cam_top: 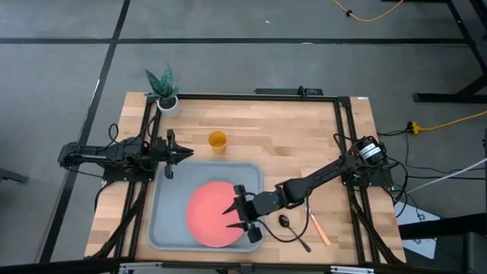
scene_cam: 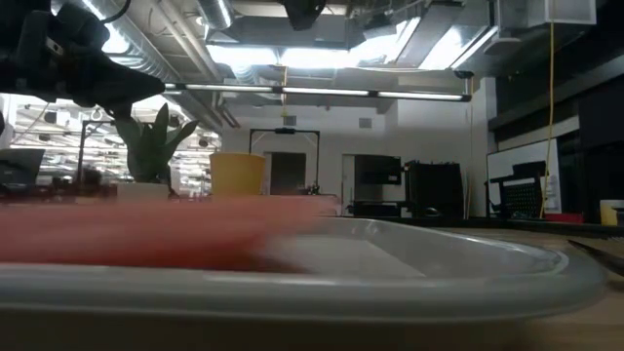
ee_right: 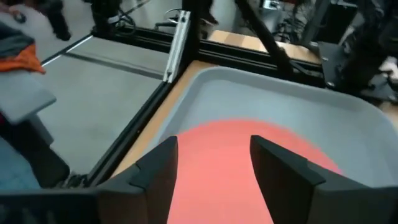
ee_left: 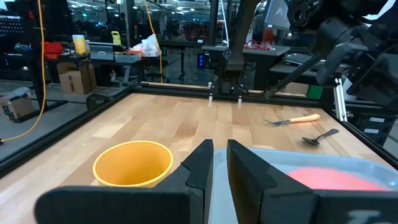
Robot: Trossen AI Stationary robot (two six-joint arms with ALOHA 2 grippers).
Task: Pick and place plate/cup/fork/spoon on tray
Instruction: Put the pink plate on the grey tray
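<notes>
The coral-pink plate (cam_top: pixel 211 215) is still coming down into the grey-blue tray (cam_top: pixel 169 221), right of its middle; it also shows in the right wrist view (ee_right: pixel 214 168). My right gripper (cam_top: pixel 232 218) is open, with its fingers over the plate's right part. The yellow cup (cam_top: pixel 218 141) stands upright on the table just beyond the tray's far rim. The dark spoon (cam_top: pixel 293 230) and the orange-handled fork (cam_top: pixel 318 227) lie on the table right of the tray. My left gripper (cam_top: pixel 183 154) is shut and empty, above the tray's far left corner, left of the cup (ee_left: pixel 132 165). My right gripper's open fingers (ee_right: pixel 155 177) reach over the plate's right part from the table's right side, slanting down. I cannot tell whether they touch the plate. The plate is not yet flat on the tray floor.
A white pot with a green plant (cam_top: pixel 163 91) stands at the table's far left corner. A dark frame (cam_top: pixel 342 137) runs around the table's edges. Bare wood lies right of the cup and beyond the fork (ee_left: pixel 292 119) and spoon (ee_left: pixel 320 135).
</notes>
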